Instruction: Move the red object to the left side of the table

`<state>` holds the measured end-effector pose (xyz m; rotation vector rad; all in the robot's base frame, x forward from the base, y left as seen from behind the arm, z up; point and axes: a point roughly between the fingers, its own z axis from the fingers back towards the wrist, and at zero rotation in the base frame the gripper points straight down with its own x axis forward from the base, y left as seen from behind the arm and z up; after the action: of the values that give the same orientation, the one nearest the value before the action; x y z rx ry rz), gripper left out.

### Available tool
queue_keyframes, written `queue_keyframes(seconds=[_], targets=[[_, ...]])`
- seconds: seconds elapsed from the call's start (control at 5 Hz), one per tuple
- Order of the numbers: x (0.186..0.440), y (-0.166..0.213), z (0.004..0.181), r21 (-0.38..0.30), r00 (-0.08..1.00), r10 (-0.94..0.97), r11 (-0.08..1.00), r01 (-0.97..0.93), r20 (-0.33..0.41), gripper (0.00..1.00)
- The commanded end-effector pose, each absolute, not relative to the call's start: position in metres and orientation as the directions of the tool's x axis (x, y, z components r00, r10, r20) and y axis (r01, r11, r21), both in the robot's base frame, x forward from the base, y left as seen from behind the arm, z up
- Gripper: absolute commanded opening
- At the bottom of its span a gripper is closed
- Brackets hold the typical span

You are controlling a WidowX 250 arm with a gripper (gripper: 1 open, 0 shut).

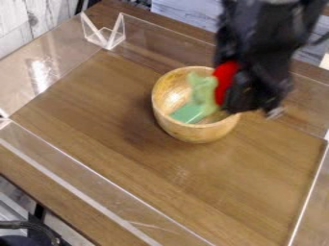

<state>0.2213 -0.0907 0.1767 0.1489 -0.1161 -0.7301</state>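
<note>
The red object (228, 80) hangs in the air over the right side of the round wooden bowl (164, 94), and pale green shows at its left edge. My black gripper (240, 88) comes down from the upper right and is shut on the red object; motion blur hides the fingertips. The brown wood-grain table (103, 120) spreads out to the left and front of the bowl.
A green block (193, 111) lies inside the bowl. Clear acrylic walls (38, 58) border the tabletop, and a small clear angled stand (103, 31) sits at the back left corner. The table's front edge runs along the lower left.
</note>
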Motion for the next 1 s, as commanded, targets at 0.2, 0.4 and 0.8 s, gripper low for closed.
queue_keyframes(seconds=[0.2,0.4,0.8], targets=[[0.240,-0.119,0.190,0.121,0.780,-0.591,0.807,0.579,0.207,0.00],[0.246,-0.123,0.184,0.075,0.799,-0.549,0.833,0.548,0.246,0.00],[0.254,-0.122,0.176,0.016,0.845,-0.445,0.887,0.462,0.297,0.00]])
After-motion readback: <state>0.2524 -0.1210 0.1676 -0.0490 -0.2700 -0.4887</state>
